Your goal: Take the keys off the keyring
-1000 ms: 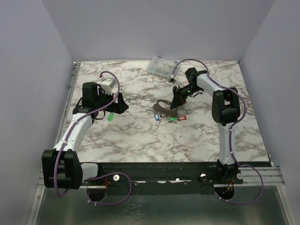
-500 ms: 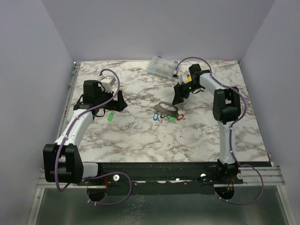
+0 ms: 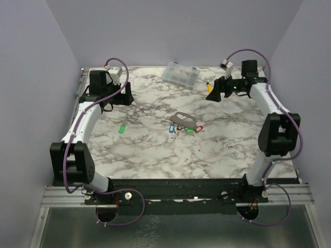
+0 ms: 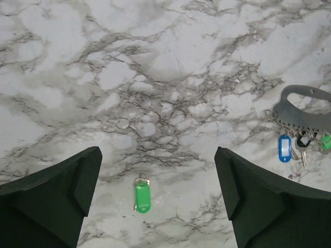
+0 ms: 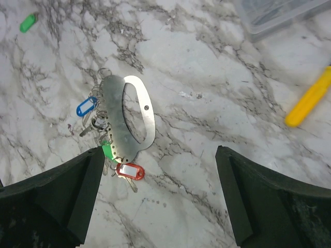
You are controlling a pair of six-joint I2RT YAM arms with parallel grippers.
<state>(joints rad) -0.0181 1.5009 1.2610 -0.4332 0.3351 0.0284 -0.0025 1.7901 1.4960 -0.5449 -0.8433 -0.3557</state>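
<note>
Surface (image 3: 155, 150) looks smooth; we expect skidding. Left pincer (image 4: 158, 170), right pincer (image 5: 160, 170) both apart, empty. Keyring (image 5: 115, 121) flat mid-surface: thin, hard to pinch. Keys (image 5: 86, 107) bunched at its edge; we may grab several.

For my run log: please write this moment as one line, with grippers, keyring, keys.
left gripper open, empty | right gripper open, empty | keyring on table, blue key, red key at it | green key lying apart
</note>
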